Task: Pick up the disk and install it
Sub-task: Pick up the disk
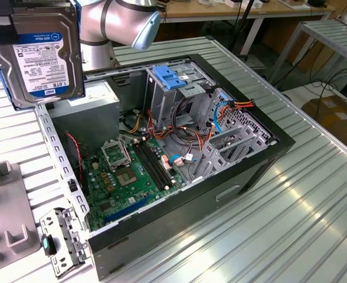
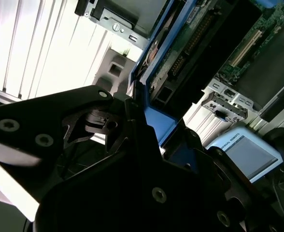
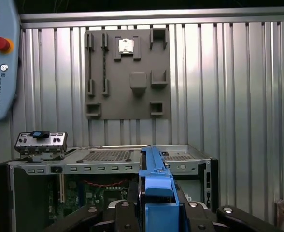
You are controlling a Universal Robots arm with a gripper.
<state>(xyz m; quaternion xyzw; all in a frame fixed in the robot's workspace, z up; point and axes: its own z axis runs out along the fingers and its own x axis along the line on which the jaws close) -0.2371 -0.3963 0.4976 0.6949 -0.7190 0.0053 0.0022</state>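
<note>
- The exterior view is brightly and evenly lit from overhead. The ribbed table (image 1: 303, 194) throws long white streaks of glare on the exterior view's right.
- The computer case (image 1: 262, 171) sits in shade inside, dimmer than everything around it.
- The disk (image 1: 38, 53), close to that camera, looks slightly soft, with a dull sheen on its metal.
- In the second wrist view the table is blown out to white, and my gripper (image 2: 154, 125) is a near-black, blurred mass.
- In the first wrist view the table carries vertical bands of glare, while the grey plate (image 3: 127, 72) is evenly lit.
</note>
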